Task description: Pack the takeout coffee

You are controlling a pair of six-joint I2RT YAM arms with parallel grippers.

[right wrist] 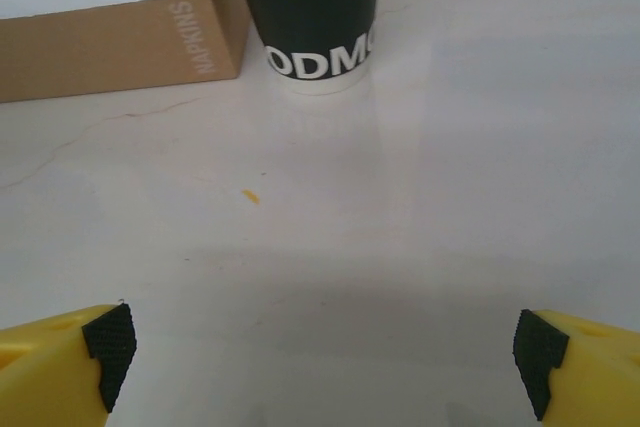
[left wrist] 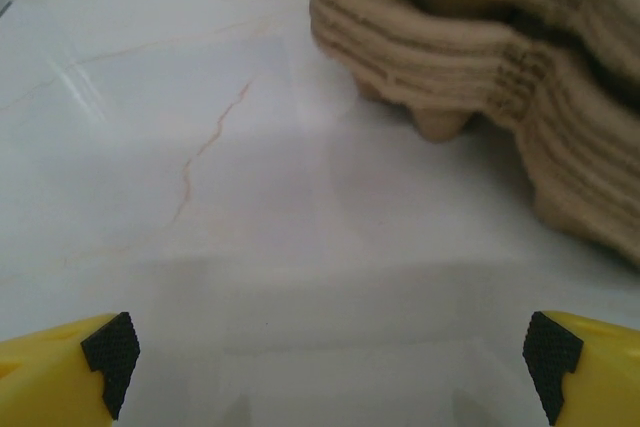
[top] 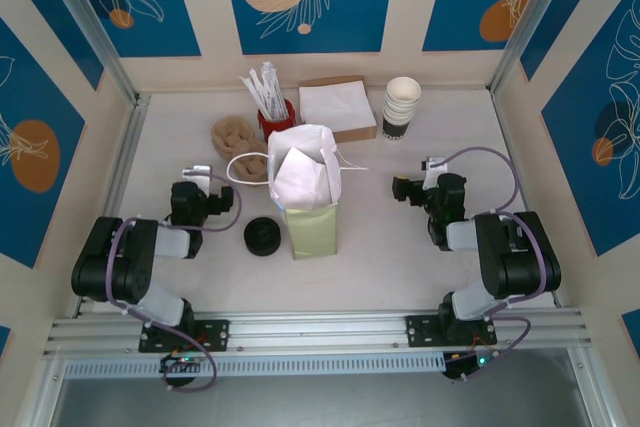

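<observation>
The takeout coffee is out of view; no olive-sided cup with a black lid stands on the table. A pale olive-green paper bag (top: 311, 231) stands upright mid-table, white paper (top: 303, 173) bulging from its open top and hiding its inside. A low black lid disc (top: 263, 237) lies just left of the bag. My left gripper (top: 202, 187) (left wrist: 330, 357) is moving, open, left of the disc, nothing between its fingers. My right gripper (top: 424, 185) (right wrist: 325, 352) rests open right of the bag, also with nothing in it.
At the back stand a stack of brown pulp cup carriers (top: 235, 137) (left wrist: 480, 57), a red holder of sticks (top: 275, 115), a brown napkin box (top: 338, 107) (right wrist: 110, 42) and a stack of unlidded paper cups (top: 402, 107) (right wrist: 315, 17). Walls enclose the table on three sides.
</observation>
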